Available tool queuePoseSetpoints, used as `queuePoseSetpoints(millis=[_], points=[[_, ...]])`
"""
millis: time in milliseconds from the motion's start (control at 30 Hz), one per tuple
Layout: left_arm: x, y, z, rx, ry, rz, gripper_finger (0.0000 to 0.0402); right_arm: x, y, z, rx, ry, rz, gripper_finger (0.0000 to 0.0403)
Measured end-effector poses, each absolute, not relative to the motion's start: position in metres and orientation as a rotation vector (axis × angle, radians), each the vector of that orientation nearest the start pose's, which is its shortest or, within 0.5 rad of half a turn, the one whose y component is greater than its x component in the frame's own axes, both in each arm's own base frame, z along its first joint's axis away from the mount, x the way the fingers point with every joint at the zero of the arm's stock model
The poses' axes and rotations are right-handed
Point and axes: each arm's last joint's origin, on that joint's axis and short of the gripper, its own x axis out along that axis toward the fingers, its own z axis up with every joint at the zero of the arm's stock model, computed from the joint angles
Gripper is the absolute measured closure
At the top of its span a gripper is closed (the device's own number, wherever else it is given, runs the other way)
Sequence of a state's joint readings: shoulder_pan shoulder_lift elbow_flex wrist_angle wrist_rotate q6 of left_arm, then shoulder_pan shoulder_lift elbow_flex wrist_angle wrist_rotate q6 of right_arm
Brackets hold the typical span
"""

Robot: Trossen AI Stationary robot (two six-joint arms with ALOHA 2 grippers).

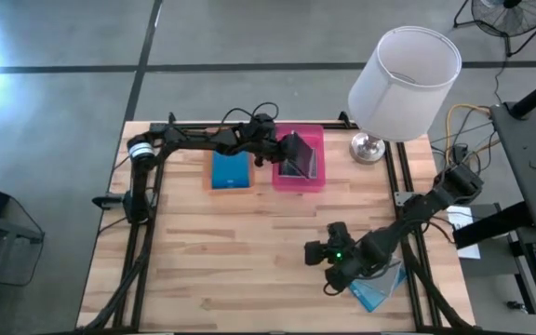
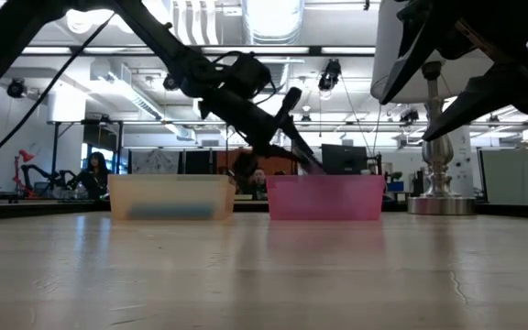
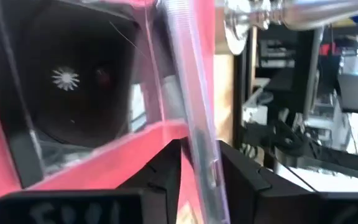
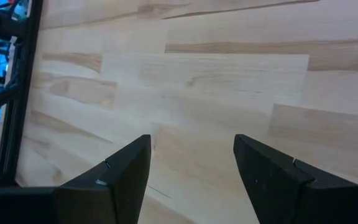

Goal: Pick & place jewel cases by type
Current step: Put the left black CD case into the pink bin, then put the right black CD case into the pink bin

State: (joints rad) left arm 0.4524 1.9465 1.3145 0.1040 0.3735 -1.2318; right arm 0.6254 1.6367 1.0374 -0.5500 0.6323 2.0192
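Jewel cases are mostly sorted: left gripper (image 1: 285, 152) clamps a clear case (image 1: 298, 154) over the pink tray (image 1: 298, 181); right gripper (image 1: 328, 265), jaws apart, is still over bare wood, the remaining blue case (image 1: 380, 293) under its arm at the table's front-right corner.

Two dark jointed arms, black cables, green light on right arm (image 1: 339, 253), black hand fingers (image 4: 126, 171)

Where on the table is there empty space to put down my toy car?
The widest bare wood lies in the table middle and near-left, between the trays and the front edge. It is crowded at the back, where the orange tray, pink tray, left gripper and lamp sit, and front-right, around the right gripper and a jewel case.
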Motion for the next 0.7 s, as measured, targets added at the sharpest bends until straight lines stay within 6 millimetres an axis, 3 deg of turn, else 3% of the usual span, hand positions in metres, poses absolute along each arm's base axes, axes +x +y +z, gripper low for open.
queuePoseSetpoints(millis=[300, 467, 567, 700], points=[[0.388, 0.172, 0.194, -1.376, 0.481, 0.385, 0.0253, 0.263, 0.169, 0.198, 1.170, 0.523, -0.808, 0.0177], [0.368, 0.158, 0.193, -1.345, 0.777, 0.285, 0.0222, 0.264, 0.171, 0.201, 1.152, 0.532, -0.787, 0.0177], [0.346, 0.144, 0.207, -1.243, 0.927, 0.299, 0.0219, 0.263, 0.172, 0.201, 1.134, 0.541, -0.779, 0.0177], [0.338, 0.142, 0.241, -1.125, 0.807, 0.276, 0.0219, 0.263, 0.172, 0.200, 1.089, 0.560, -0.769, 0.0177]])
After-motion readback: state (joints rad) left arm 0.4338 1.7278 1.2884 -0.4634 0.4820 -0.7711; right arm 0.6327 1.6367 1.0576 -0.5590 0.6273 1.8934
